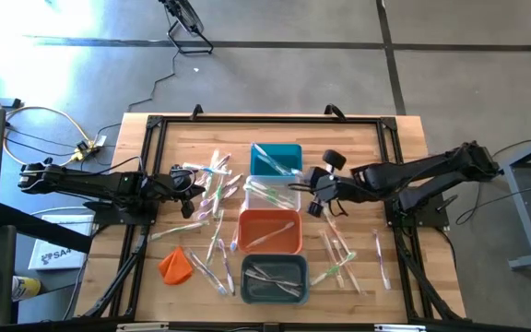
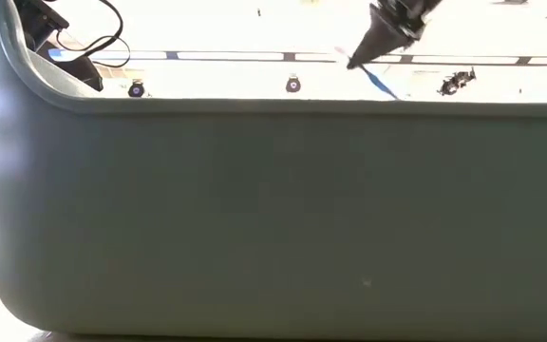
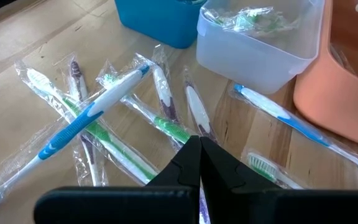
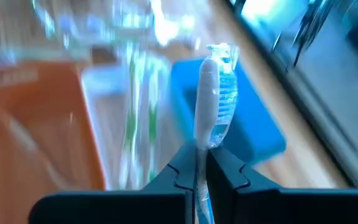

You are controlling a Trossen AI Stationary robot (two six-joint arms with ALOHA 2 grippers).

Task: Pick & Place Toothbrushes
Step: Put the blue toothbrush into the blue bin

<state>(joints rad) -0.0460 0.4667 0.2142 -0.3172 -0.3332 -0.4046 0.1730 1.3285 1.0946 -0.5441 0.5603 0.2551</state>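
Four bins sit mid-table: teal bin, clear bin, orange bin, grey bin. The right gripper pinches a wrapped blue-and-white toothbrush, head sticking out past its fingertips toward the teal bin. I'd centre over that bin before letting go. The left gripper is clenched empty over the loose toothbrushes.

A grey bin wall filled nearly the whole low view, its rounded rim crossing from nine to three o'clock. Above it, toward one o'clock, the right gripper tapered down to closed dark fingers clamped on a blue toothbrush slanting toward the rim. Dark cables hung near eleven o'clock.
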